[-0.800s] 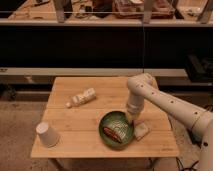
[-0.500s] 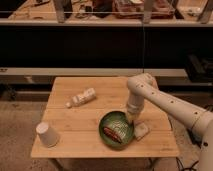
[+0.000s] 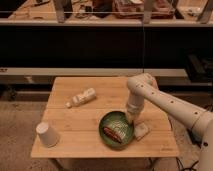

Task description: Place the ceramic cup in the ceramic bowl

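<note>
The white ceramic cup [image 3: 48, 134] stands upside down near the front left corner of the wooden table [image 3: 95, 115]. The dark green ceramic bowl [image 3: 116, 129] sits right of the table's middle, near the front, and holds a reddish packet and a pale striped item. My gripper [image 3: 132, 119] hangs at the end of the white arm [image 3: 165, 102], right at the bowl's right rim. It is far to the right of the cup.
A pale slender bottle [image 3: 82, 98] lies on its side in the table's middle left. A small pale object [image 3: 141, 131] lies just right of the bowl. A dark counter and shelf [image 3: 100, 45] run behind the table.
</note>
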